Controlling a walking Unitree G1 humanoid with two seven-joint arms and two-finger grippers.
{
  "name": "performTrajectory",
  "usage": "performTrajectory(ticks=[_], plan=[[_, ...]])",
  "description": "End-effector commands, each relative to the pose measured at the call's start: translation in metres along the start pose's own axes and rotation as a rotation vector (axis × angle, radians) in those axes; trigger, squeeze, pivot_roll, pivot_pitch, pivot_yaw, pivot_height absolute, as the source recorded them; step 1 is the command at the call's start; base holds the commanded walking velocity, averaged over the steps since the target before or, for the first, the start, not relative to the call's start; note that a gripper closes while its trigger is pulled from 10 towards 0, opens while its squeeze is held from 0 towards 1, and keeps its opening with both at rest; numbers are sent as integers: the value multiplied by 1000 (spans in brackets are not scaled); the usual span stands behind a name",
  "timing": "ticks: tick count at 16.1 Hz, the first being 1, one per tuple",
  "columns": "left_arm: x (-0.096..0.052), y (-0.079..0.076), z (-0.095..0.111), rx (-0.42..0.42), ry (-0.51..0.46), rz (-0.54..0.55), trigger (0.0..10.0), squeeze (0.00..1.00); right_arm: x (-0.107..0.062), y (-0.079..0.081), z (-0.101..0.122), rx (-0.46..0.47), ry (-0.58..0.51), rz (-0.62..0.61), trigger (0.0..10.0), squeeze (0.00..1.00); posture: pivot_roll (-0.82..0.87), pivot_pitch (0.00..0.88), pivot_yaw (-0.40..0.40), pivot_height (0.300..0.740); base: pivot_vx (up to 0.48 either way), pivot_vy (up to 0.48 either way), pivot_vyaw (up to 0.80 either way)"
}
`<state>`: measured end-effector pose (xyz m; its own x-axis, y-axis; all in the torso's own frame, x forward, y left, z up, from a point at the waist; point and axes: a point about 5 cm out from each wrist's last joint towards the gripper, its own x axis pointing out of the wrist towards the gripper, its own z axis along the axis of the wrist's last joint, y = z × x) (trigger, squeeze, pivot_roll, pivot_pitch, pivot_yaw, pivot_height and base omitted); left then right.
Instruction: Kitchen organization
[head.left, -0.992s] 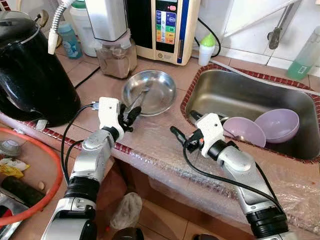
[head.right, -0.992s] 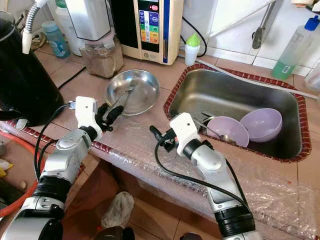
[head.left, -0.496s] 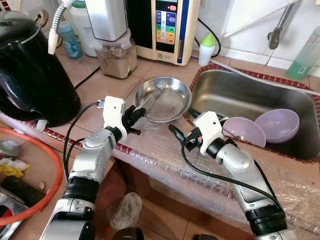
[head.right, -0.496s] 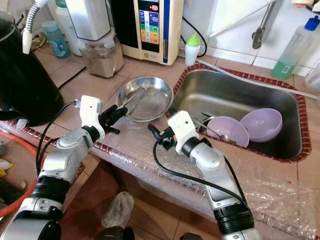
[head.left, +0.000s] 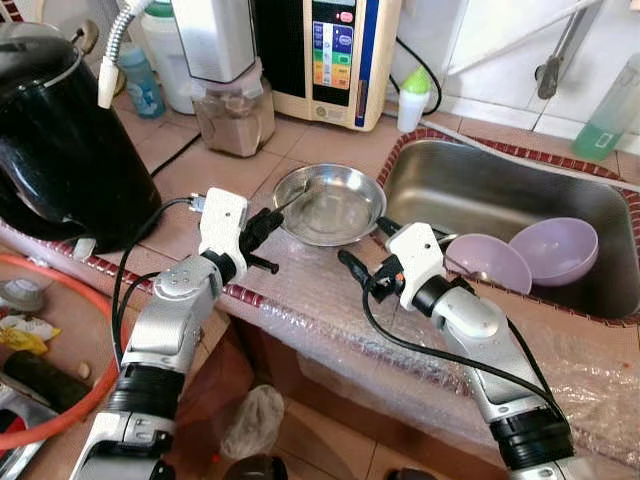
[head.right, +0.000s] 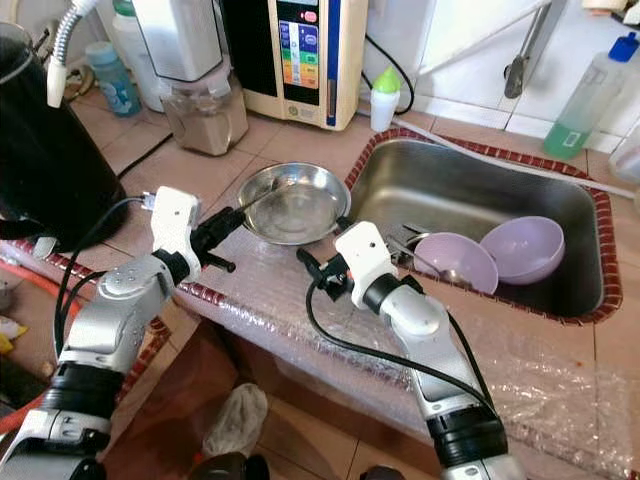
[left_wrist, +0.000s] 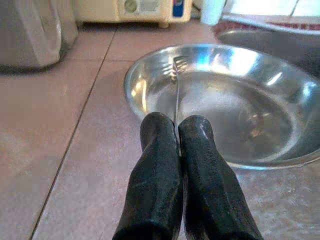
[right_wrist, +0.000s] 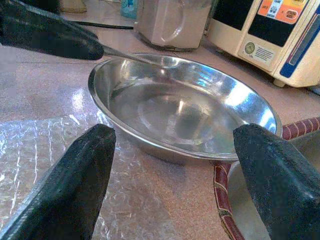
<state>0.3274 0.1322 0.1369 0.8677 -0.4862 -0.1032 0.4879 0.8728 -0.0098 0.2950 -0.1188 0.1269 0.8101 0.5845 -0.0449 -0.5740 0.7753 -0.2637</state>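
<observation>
Shallow round stainless-steel dish (head.left: 330, 203) sits on the tiled table (head.left: 215, 160), touching the rim of the steel sink (head.left: 600, 305) at the table's right side. Left tool (left_wrist: 176, 131) is clamped on the handle of a fork reaching into the dish. Right tool (right_wrist: 172, 150) stands wide apart, just before the dish. Judgement: light, rigid, slippery metal; the thin rim is the only practical hold.

A shiny steel bowl (head.left: 331, 203) is set upright on the counter, a fork (left_wrist: 176, 85) held over it by the left gripper.
</observation>
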Motion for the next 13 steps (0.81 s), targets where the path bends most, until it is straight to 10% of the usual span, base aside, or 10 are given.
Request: performTrajectory(ticks=[1,5,6,13], plan=[[-1,-1,9,33,-38,-17,0,0,2,-3,3,-8,-14,-6,10000,0,-31,36,48,740,0,0,0],[0,-4,34,149,-115,-56,0,0,5,-16,11,135,-76,-99,10000,0,-31,32,45,740,0,0,0],[1,-9,44,281,-111,-126,0,0,5,-18,19,1,-101,-61,10000,0,-31,33,47,740,0,0,0],[11,-39,56,457,-26,-382,0,0,11,-42,37,-440,-125,54,10000,0,-35,28,67,740,0,0,0]])
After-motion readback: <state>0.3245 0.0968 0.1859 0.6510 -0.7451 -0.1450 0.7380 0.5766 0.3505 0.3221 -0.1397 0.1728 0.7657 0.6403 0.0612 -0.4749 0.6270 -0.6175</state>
